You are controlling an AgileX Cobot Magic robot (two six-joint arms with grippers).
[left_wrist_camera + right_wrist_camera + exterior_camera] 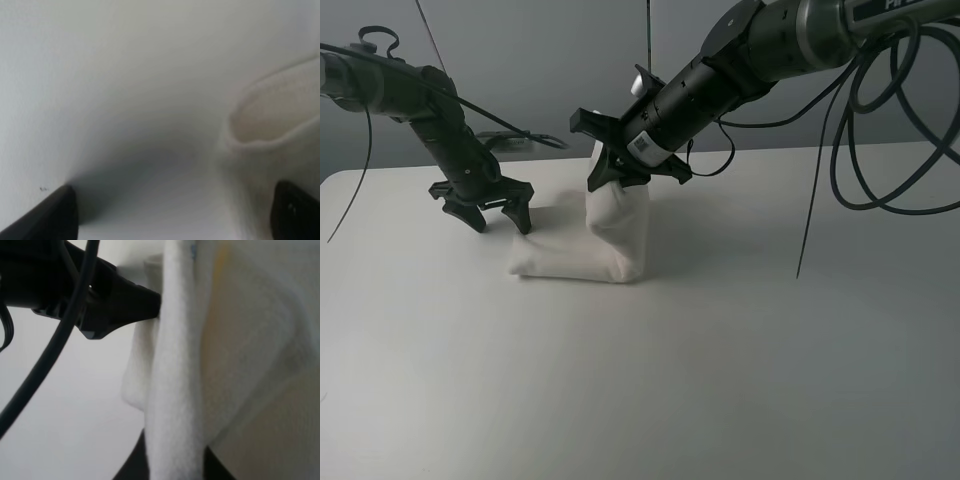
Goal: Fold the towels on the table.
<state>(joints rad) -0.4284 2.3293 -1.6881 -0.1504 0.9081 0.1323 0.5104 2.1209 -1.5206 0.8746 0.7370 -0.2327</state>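
One towel (578, 256) | right end effector (620, 180) grips edge | left end effector (503, 222) spread

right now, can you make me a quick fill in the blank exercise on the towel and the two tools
1. The right tool is ____ on the towel, holding one end raised.
2. The left tool hangs ____ beside the towel, holding nothing.
3. The table under the towel is plain ____ in colour.

Missing words: shut; open; white
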